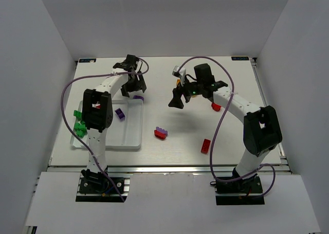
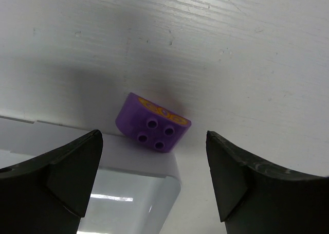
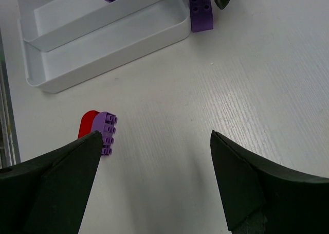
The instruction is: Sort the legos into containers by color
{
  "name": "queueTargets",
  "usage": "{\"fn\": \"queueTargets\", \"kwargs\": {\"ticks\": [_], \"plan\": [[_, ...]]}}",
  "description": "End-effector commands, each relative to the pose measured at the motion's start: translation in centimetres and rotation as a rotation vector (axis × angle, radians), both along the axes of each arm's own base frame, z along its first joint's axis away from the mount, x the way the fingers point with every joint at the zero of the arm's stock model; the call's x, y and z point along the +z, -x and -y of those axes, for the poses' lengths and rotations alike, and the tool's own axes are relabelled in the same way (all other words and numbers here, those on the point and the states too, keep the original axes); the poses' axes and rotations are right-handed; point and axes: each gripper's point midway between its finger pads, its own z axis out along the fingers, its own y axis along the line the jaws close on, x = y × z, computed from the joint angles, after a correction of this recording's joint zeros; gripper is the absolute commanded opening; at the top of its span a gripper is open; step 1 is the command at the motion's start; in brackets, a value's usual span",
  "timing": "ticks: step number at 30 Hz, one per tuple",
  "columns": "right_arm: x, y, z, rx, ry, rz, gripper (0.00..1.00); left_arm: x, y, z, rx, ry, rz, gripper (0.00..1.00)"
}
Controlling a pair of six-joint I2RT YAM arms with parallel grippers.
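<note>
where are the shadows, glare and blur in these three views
Top external: even soft light, hardly any shadow. Left wrist: a broad shadow darkens the table beside the purple brick, with a glare streak on the tray. Right wrist: table grain crisp, the right claw's fingers soft-edged.

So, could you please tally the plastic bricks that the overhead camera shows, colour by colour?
Purple studded plastic bricks: 3
Red plastic bricks: 3
Green plastic bricks: 2 showing, partly hidden
Orange plastic brick: 1, mostly hidden
Total: 9 visible
</note>
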Motion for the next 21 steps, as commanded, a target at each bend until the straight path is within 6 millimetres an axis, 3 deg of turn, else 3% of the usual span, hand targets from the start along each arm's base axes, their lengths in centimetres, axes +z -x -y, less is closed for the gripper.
{"fn": "queueTargets", "kwargs": {"ticks": [1,11,21], "plan": [[2.0,0.4,0.2,0.003,-0.038,0.024,0.89,1.5,-1.2,0.5,-0.010,-0.002,0.064,0.90],[2.2,0.3,0.6,-0.018,-0.049,0.021,0.89,-2.3,0.2,1.2,-0.042,-0.002,-0.043,0.90],[2.6,0.1,0.8,-0.026,-0.058,0.025,0.90,-2.4,0.2,4.9,-0.126,0.092,-0.027,0.85]]}}
